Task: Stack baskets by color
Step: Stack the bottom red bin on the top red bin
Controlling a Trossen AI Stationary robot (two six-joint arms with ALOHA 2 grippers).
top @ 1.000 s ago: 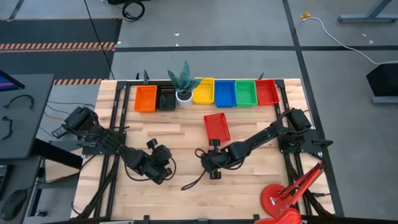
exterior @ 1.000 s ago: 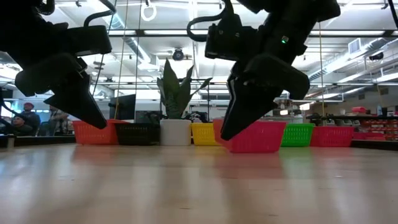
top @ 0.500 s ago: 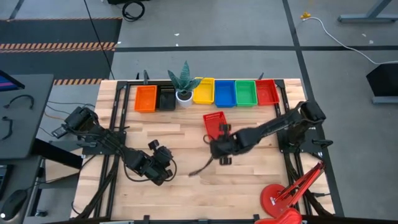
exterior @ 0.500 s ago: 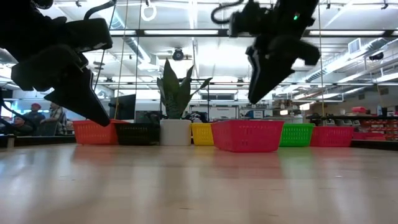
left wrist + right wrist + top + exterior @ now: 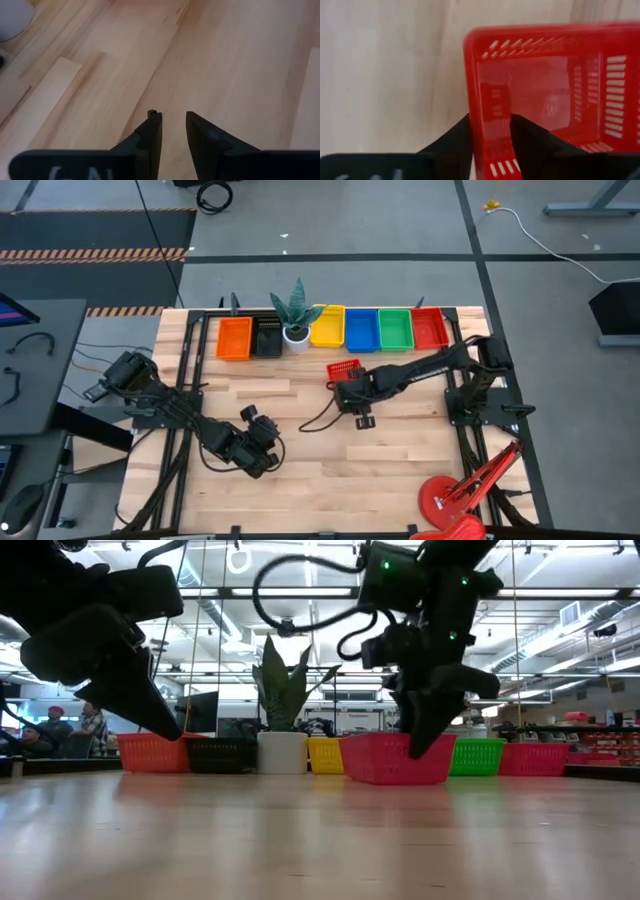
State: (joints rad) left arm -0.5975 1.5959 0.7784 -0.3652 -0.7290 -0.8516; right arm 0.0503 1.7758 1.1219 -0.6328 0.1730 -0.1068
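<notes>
Right gripper (image 5: 490, 131) astride the wall of the loose red basket (image 5: 545, 95).

Nearest, the left gripper (image 5: 262, 442) waits low over the bare table (image 5: 400, 470), its fingers a little apart and holding nothing. Farther in, the loose red basket lies mid-table; one finger of the right gripper is inside its near wall and one outside, parted, whether they press it I cannot tell. At the far edge stands the row of baskets (image 5: 330, 330).
</notes>
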